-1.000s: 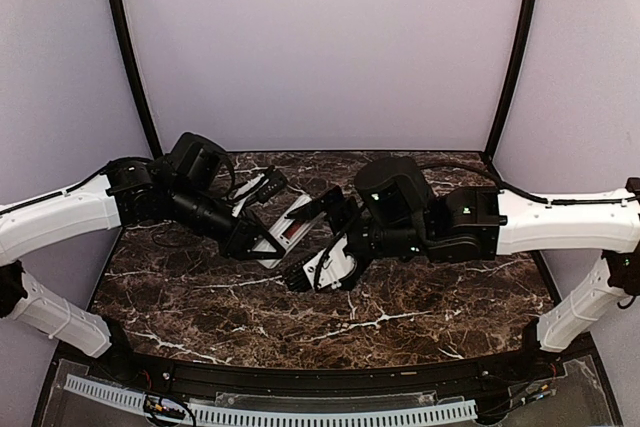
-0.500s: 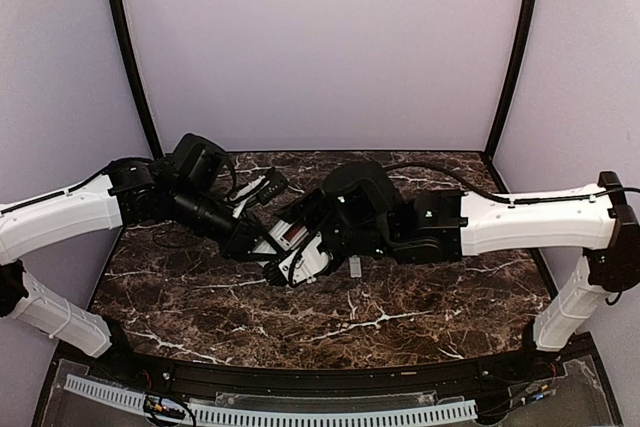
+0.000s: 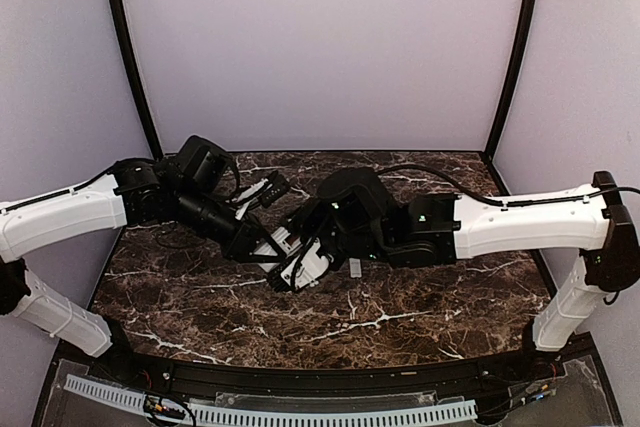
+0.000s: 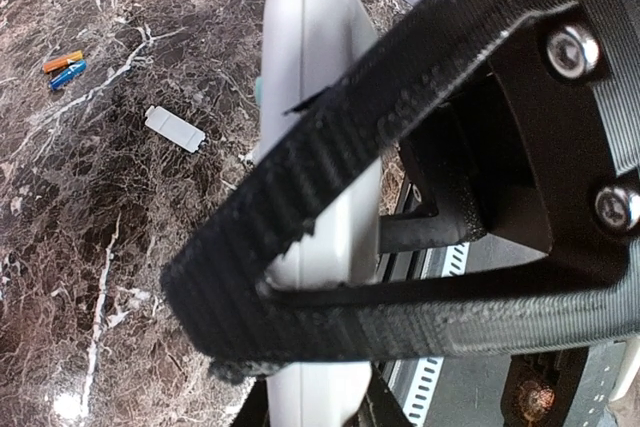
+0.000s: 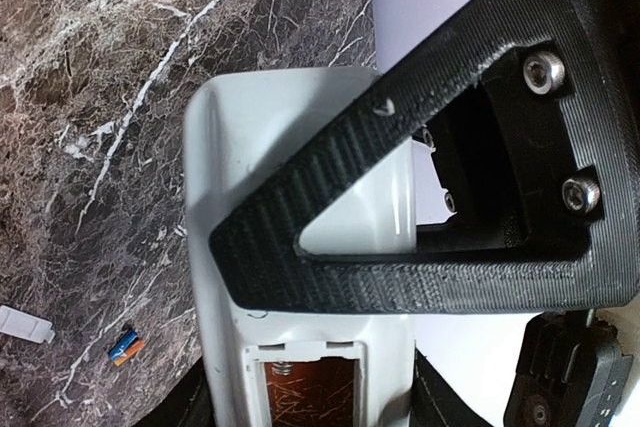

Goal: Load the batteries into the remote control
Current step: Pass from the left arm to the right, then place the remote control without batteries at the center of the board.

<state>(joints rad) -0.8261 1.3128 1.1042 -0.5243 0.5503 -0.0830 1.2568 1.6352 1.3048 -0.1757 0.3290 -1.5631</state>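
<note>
The small white rectangular plastic remote control (image 5: 265,137) is held off the dark brown, white-veined marble counter (image 4: 100,247), near its middle, between the two arms. The left pincer (image 3: 262,245) is clamped on the remote control, with a black ribbed finger (image 4: 380,127) crossing its side. The right pincer (image 3: 295,269) is on the same handset, one black finger (image 5: 340,177) lying across its plain back. That pincer grips it too.

The back faces the right wrist camera. Its battery compartment (image 5: 310,392) is uncovered, showing a brownish inside and a small metal spring at the top edge.

The two slim cylindrical batteries lie on the counter, well apart from the remote control. The orange-red battery (image 4: 62,61) and the blue battery (image 4: 68,74) are side by side, touching. A small flat white rectangular cover (image 4: 175,129) lies near them on the marble.
</note>
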